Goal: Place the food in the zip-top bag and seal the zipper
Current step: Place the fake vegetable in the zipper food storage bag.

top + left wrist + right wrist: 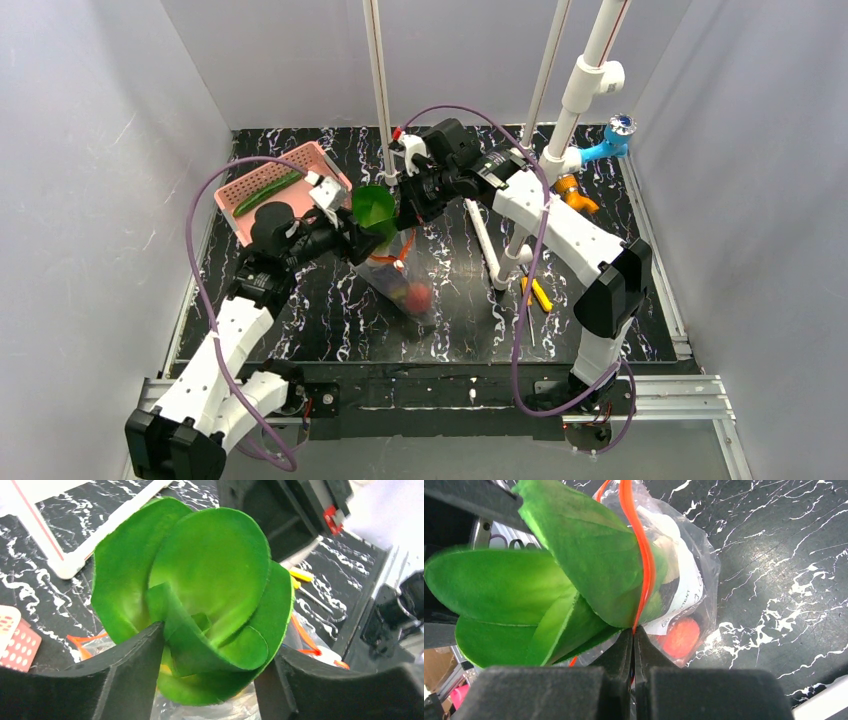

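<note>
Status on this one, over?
Right gripper shut on the zipper. Left gripper open, astride the bok choy at the zip-top bag mouth. Tomato inside; cucumber in the pink basket. Wide leaves crowd the opening.

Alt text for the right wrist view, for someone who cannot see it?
The right claw is pinched shut on the red-orange zipper of the clear zip-top bag, seen from just behind its fingers. Broad green bok choy leaves fill the left side at the bag's mouth, and an orange-red tomato shows through the plastic above the black marbled table.

Lab test cell: plain grey walls (90, 180), marbled black table (330, 320), white pipe frame (590, 75), aluminium rail (680, 395).
</note>
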You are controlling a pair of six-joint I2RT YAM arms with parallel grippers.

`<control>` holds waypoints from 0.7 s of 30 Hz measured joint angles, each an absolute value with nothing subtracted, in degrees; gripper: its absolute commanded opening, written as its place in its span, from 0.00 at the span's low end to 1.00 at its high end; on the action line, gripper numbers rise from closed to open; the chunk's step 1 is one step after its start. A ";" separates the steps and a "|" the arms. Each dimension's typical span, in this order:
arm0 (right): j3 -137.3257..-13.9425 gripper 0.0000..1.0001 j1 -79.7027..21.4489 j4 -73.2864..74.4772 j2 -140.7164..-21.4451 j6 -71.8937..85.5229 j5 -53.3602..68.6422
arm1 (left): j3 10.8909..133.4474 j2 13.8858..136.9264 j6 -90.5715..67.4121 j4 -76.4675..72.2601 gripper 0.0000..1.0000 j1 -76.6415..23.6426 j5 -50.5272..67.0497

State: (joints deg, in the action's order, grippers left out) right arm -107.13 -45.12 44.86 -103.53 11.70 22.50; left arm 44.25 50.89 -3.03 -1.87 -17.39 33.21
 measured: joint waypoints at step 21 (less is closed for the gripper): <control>-104.05 0.01 -41.58 44.51 -99.00 14.61 25.50 | 44.25 63.07 4.54 13.30 0.40 -26.41 39.09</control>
State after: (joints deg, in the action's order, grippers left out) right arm -104.05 -41.58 44.51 -99.00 14.61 25.50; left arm 44.25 63.07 4.54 13.30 -26.41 39.09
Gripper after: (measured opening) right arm 0.030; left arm 0.214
